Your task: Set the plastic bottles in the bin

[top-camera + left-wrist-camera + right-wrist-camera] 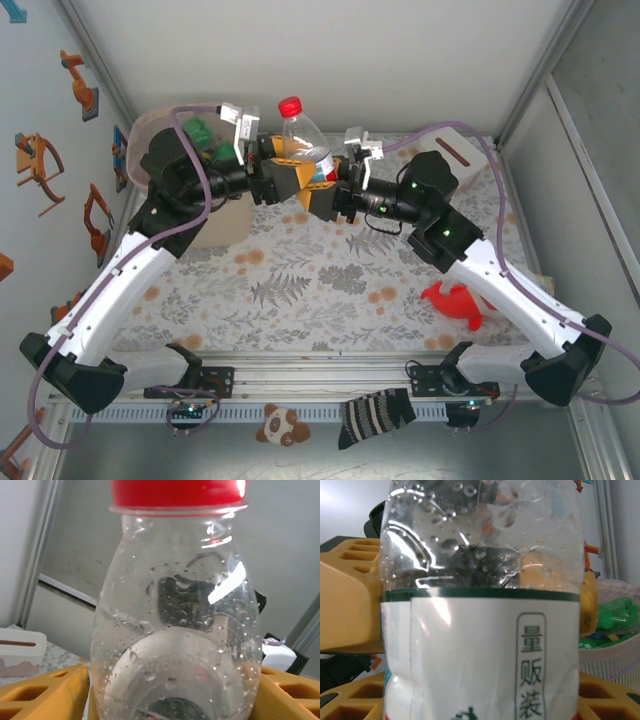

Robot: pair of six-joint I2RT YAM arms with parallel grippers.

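Note:
A clear plastic bottle (303, 142) with a red cap and white label stands upright in the air between both arms, right of the bin (150, 125). My right gripper (320, 185) is shut on its labelled lower body (480, 645), yellow fingers (350, 700) on either side. My left gripper (285, 172) reaches in from the other side. Its yellow fingers (45, 692) flank the bottle's clear upper body (175, 605) very closely; whether they press on it is unclear. Green bottles (197, 130) lie inside the bin (615, 655).
A white tissue box (20, 647) sits at the back right of the floral table cover. A red toy figure (455, 300) lies beside the right arm. A striped sock (375, 415) and a small plush (283, 425) rest on the front rail.

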